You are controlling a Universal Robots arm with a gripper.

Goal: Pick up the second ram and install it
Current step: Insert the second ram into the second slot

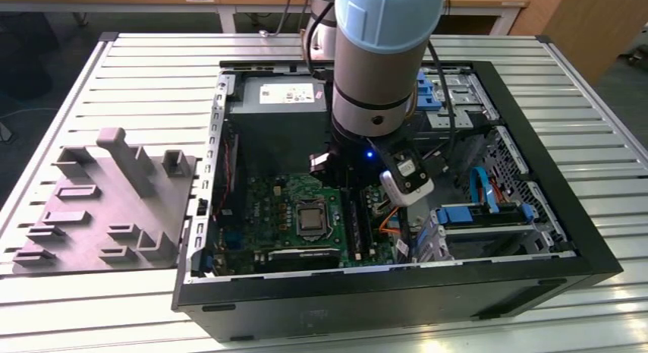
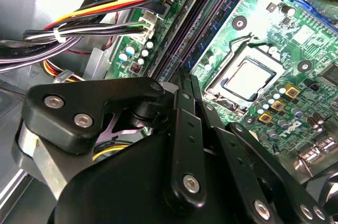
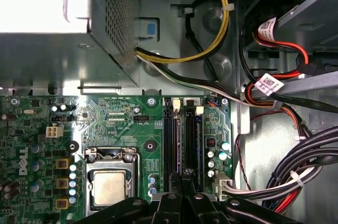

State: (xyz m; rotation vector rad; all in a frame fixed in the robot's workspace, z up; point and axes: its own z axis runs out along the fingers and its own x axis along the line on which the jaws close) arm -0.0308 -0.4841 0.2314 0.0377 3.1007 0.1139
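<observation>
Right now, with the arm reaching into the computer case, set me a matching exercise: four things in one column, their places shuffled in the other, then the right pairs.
1. claw
2. processor
3. grey fixture block
4. blue drive brackets

A. on the slatted table outside the case, at the exterior view's left
B. over the long black memory sockets
C. inside the case, at the exterior view's right
D. on the green motherboard, beside the memory sockets

Pairs: 1-B, 2-D, 3-A, 4-C.
</observation>
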